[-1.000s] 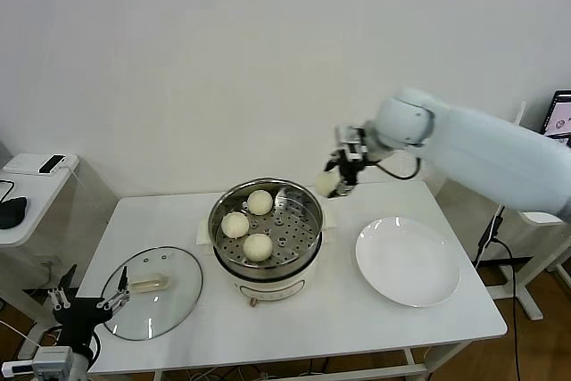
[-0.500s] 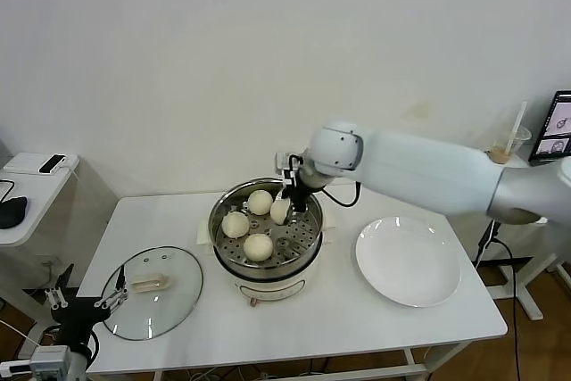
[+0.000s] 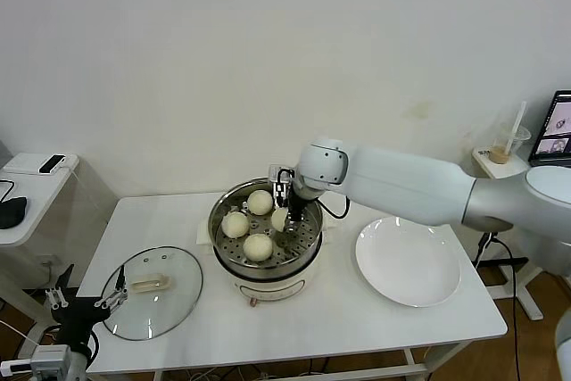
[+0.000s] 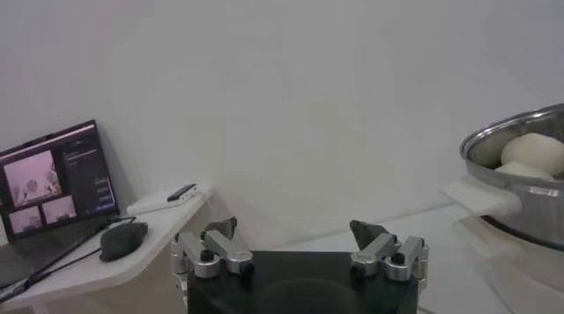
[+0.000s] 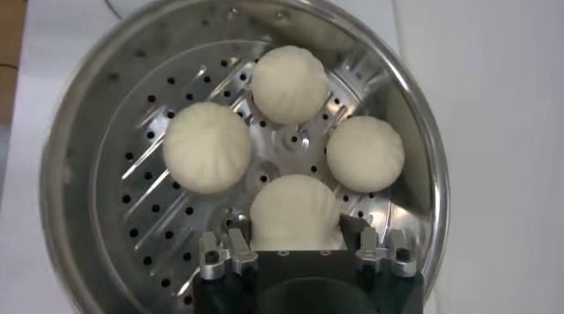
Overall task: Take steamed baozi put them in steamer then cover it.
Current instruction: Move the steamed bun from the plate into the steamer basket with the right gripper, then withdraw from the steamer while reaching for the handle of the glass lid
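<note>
The right gripper [image 3: 287,209] reaches down into the round shiny stainless-steel steamer basket [image 3: 304,251], which sits on a white electric pot base [image 3: 268,290] near the middle of the white table [image 3: 357,318]. Its fingers [image 5: 240,246] close on either side of a smooth cream-white steamed bun [image 5: 295,214], pinching it just above the perforated floor on the basket's right side as the head camera sees it. Three more cream-white round buns lie on that floor: one at the far side [image 3: 260,202], one at the left [image 3: 235,224] and one at the near side [image 3: 258,246]; in the right wrist view they sit close around the held bun, the nearest ones appearing almost to touch it. The round clear glass lid [image 3: 152,293] with a metal rim and a cream-white bar handle [image 3: 148,284] lies flat on the table to the left of the steamer, apart from it. A flat round white plate [image 3: 409,262] rests on the table to the steamer's right. The left gripper [image 4: 300,245] is held raised beside the table's near left corner, its fingers spread wide apart with nothing between them
</note>
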You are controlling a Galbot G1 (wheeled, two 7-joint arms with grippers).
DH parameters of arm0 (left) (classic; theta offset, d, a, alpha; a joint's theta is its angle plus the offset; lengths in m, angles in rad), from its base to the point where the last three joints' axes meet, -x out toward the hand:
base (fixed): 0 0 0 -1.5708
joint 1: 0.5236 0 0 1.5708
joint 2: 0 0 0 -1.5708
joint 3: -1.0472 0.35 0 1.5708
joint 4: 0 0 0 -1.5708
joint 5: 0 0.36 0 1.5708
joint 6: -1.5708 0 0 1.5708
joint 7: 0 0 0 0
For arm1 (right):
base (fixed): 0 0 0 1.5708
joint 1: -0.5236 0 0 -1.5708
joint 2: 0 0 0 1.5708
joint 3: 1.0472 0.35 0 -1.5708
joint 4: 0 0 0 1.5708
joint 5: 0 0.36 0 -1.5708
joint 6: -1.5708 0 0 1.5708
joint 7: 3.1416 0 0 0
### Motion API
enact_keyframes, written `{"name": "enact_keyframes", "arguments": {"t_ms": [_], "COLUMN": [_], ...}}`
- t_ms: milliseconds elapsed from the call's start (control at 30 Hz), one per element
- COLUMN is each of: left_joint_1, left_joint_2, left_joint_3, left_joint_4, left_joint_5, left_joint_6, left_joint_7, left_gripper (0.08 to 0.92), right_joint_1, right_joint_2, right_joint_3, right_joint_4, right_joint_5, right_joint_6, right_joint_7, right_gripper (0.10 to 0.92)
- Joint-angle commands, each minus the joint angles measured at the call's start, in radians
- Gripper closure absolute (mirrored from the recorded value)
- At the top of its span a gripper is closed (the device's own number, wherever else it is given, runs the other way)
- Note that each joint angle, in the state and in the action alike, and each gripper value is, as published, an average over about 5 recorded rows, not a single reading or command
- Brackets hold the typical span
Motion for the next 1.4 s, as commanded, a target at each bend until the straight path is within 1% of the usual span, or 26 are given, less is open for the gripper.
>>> {"name": "enact_keyframes", "arguments": {"t_ms": [33,467,567,667,733,933,1033,1133,1300,1400], "left_joint_1": [-0.002,-0.003,-0.003,-0.003,-0.003,-0.006,-0.009,-0.009,-0.004,-0.004], "left_joint_2": [0.000,-0.001,-0.001,-0.001,-0.002,0.000,-0.001,-0.002,-0.007,-0.012], "left_joint_3": [0.001,0.001,0.002,0.002,0.003,0.006,0.010,0.014,0.017,0.021], "left_joint_4": [0.000,0.002,0.004,0.006,0.006,0.003,0.002,-0.004,-0.014,-0.019], "left_joint_5": [0.000,0.000,0.001,0.001,0.001,0.000,0.001,0.002,0.006,0.010], "left_joint_6": [0.000,0.000,0.001,0.000,0.000,0.001,0.002,0.002,0.002,0.002], "left_joint_7": [0.000,-0.001,-0.001,-0.001,-0.001,-0.001,-0.001,-0.001,-0.001,-0.001], "left_gripper": [0.177,0.177,0.177,0.177,0.177,0.177,0.177,0.177,0.177,0.177], "right_joint_1": [-0.024,-0.037,-0.031,-0.016,-0.003,0.031,0.023,-0.019,-0.180,-0.350], "right_joint_2": [0.017,0.029,0.022,0.004,-0.019,-0.141,-0.217,-0.288,-0.390,-0.439], "right_joint_3": [0.002,0.026,0.041,0.058,0.076,0.152,0.179,0.216,0.354,0.491], "right_joint_4": [-0.023,-0.044,-0.041,-0.027,-0.004,0.141,0.232,0.324,0.441,0.496], "right_joint_5": [-0.019,-0.043,-0.049,-0.057,-0.063,-0.053,-0.024,-0.001,0.000,-0.021], "right_joint_6": [-0.018,-0.018,-0.018,-0.017,-0.017,-0.018,-0.011,0.011,0.102,0.179], "right_joint_7": [0.016,0.009,0.000,-0.013,-0.027,-0.030,0.028,0.142,0.411,0.576], "right_gripper": [0.397,0.389,0.337,0.258,0.222,0.203,0.202,0.202,0.203,0.203]}}
